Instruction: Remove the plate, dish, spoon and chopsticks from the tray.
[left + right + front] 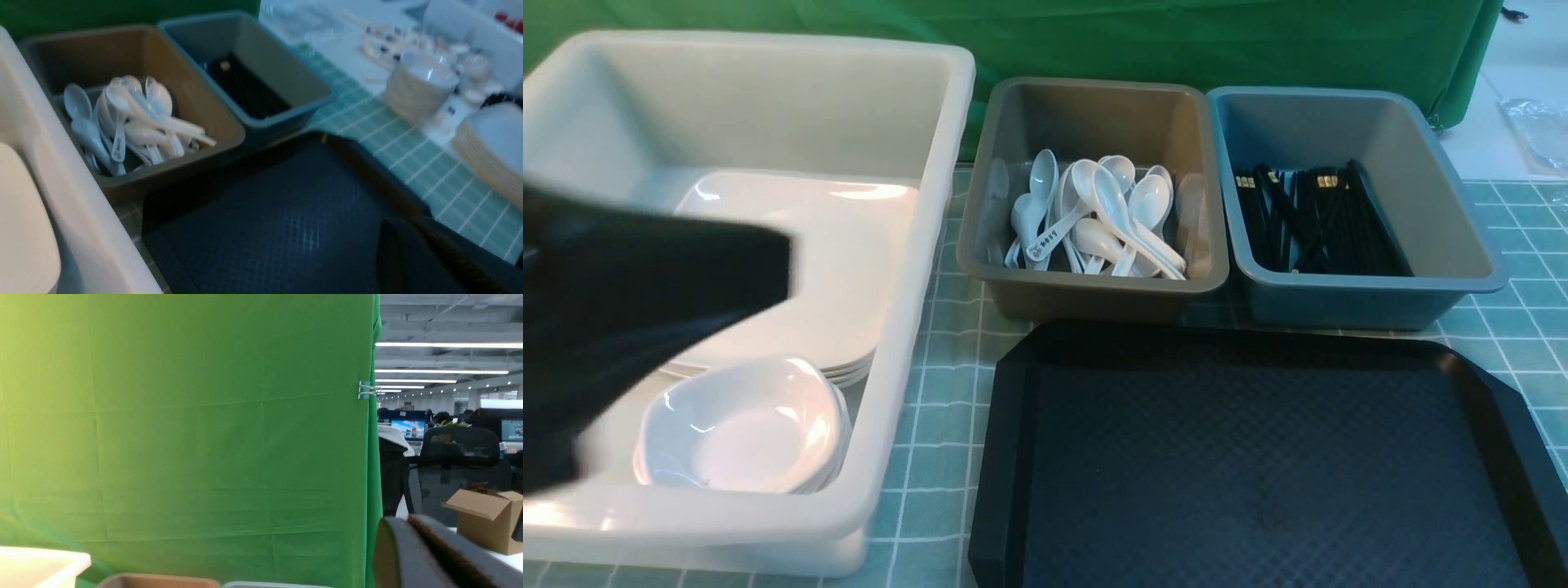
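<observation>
A green backdrop (1176, 41) closes the top of the front frame; below it the counter (939, 392) carries a teal grid-pattern cover.

Nearest, at lower right of the frame, the black tray (1258, 457) shows its diamond-textured floor bare; no tableware is visible on the part in view. On this evidence the clearing appears complete.

At left, the white tub (915, 245) holds the dishware. The stack of small white dishes (743, 425) sits at its near end and the stack of square plates (833, 269) lies behind it, touching or just beside it. Grouping by shape keeps each stack stable.

Behind the tray, the brown-grey tub (1094, 204) holds a loose pile of white soup spoons (1094, 216). Just beside it on the right, the blue-grey tub (1356, 204) holds black chopsticks (1315, 220) laid roughly parallel. One bin per item type serves sorting.

The left arm (629, 318) enters as a blurred dark mass at middle left, overlapping the white tub. Its left gripper (429, 261) shows only as a dark edge in the lower right of the left wrist view; its jaws are closed and nothing is visible between them.

The right gripper (425, 555) is raised and aimed at the backdrop. Only one padded finger is visible, so the state of its jaws cannot be determined.
</observation>
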Tool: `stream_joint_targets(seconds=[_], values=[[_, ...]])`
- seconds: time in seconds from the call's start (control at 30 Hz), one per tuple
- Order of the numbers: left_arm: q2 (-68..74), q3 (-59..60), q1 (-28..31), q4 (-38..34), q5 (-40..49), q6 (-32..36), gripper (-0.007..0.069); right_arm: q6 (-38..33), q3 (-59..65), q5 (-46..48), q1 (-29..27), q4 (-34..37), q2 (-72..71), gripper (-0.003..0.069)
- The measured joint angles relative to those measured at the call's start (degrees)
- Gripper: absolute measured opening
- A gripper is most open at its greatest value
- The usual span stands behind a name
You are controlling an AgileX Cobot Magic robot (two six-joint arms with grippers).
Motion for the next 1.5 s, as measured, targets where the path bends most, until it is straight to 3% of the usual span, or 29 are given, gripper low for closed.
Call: stream_joint_targets(seconds=[0.17,0.37,0.9,1.03,1.17,1.37,1.5], values=[[-15.0,14.6,-0.3,3.3,-8.8,-3.0,0.0,0.0,0.4,-0.4,0.0,0.0,0.0,0.0177],[-24.8,26.9,-0.3,3.8,-16.0,-3.1,0.0008,0.0,0.4,-0.5,0.0,0.0,-0.1,0.0225],[-26.2,35.1,-0.3,4.3,-18.0,-2.7,0.001,0.0,0.4,-0.5,0.0,0.0,-0.1,0.0238],[-26.6,35.8,-0.2,7.9,-19.5,-2.7,0.001,0.0,0.4,-0.5,0.0,0.0,-0.1,0.0238],[-28.8,37.7,3.9,11.8,-22.2,-4.3,0.0011,0.0,0.4,-0.5,0.0,0.0,-0.1,0.0238],[-33.1,45.9,20.3,13.4,-27.1,-4.6,0.0011,0.0,0.4,-0.5,0.0,0.0,-0.1,0.0239],[-34.5,50.6,25.6,13.8,-27.6,-5.1,0.0012,0.0,0.4,-0.5,0.0,0.0,-0.1,0.0239]])
